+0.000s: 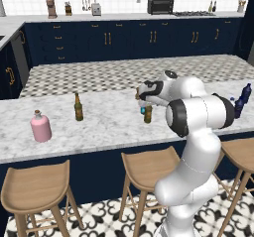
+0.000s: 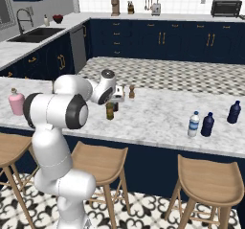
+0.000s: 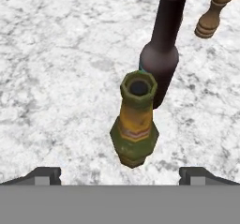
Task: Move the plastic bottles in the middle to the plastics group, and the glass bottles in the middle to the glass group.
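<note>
Brown glass beer bottle with yellowish label (image 3: 135, 124) stands unmoved mid-counter beneath my wide-open, empty gripper (image 3: 120, 174), while the small clear plastic water bottle (image 2: 193, 124) already sits far right beside the navy-blue bottle (image 2: 207, 124).

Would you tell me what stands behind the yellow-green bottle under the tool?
Right behind the yellow-green bottle stands a dark brown bottle; a sliver of teal shows at its side, otherwise covered. Farther back is a wooden pepper mill.
</note>
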